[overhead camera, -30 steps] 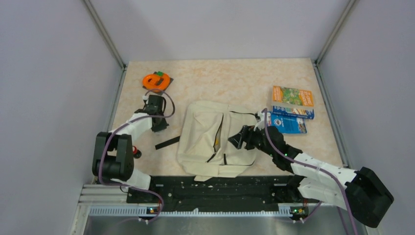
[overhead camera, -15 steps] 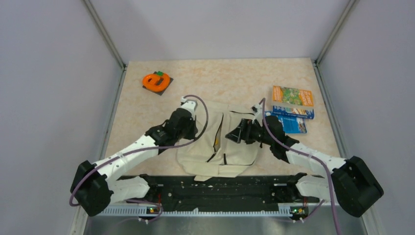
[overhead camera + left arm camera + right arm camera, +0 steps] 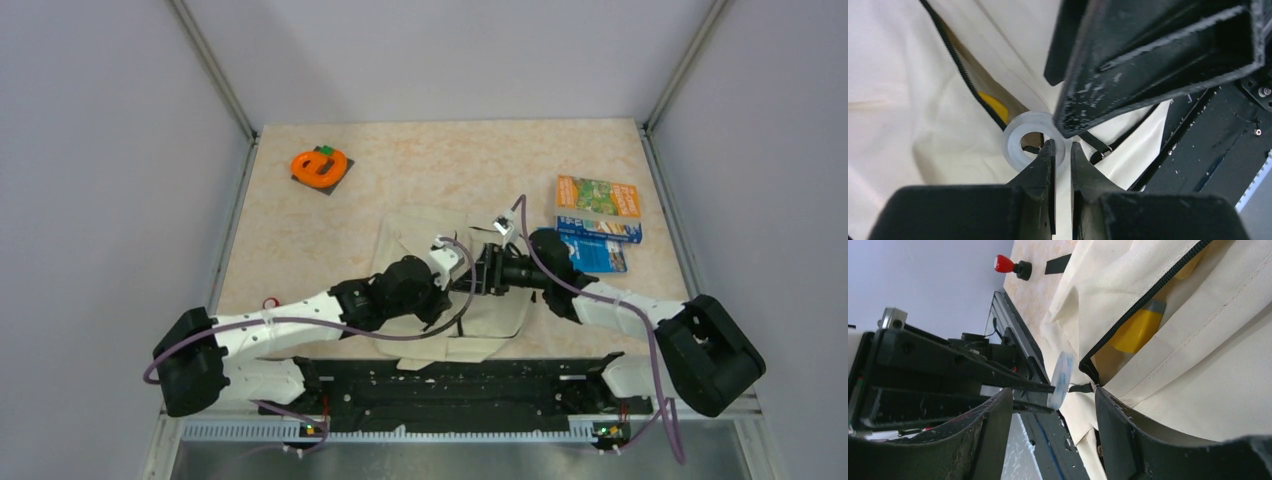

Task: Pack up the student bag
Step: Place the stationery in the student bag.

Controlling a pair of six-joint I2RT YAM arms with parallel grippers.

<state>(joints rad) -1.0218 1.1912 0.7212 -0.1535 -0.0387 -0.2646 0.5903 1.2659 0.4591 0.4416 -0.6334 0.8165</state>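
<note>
The cream student bag (image 3: 415, 238) lies in the middle of the table with its black zipper open. My left gripper (image 3: 457, 277) is shut on the rim of a translucent white ring (image 3: 1015, 145) and holds it just at the zipper opening. The ring shows edge-on in the right wrist view (image 3: 1060, 377). My right gripper (image 3: 480, 272) is open, facing the left gripper across the opening, with the ring between its fingers. A yellow object (image 3: 1138, 330) lies inside the bag and also shows in the left wrist view (image 3: 995, 106).
An orange roll on a dark base (image 3: 320, 165) sits at the far left. An orange booklet (image 3: 598, 196) and blue booklets (image 3: 598, 250) lie at the right. A small red-topped object (image 3: 1004, 262) and a black strap (image 3: 1058, 264) lie left of the bag.
My left arm has swung from near the orange roll to over the bag's zipper opening. My right gripper has moved left to meet it.
</note>
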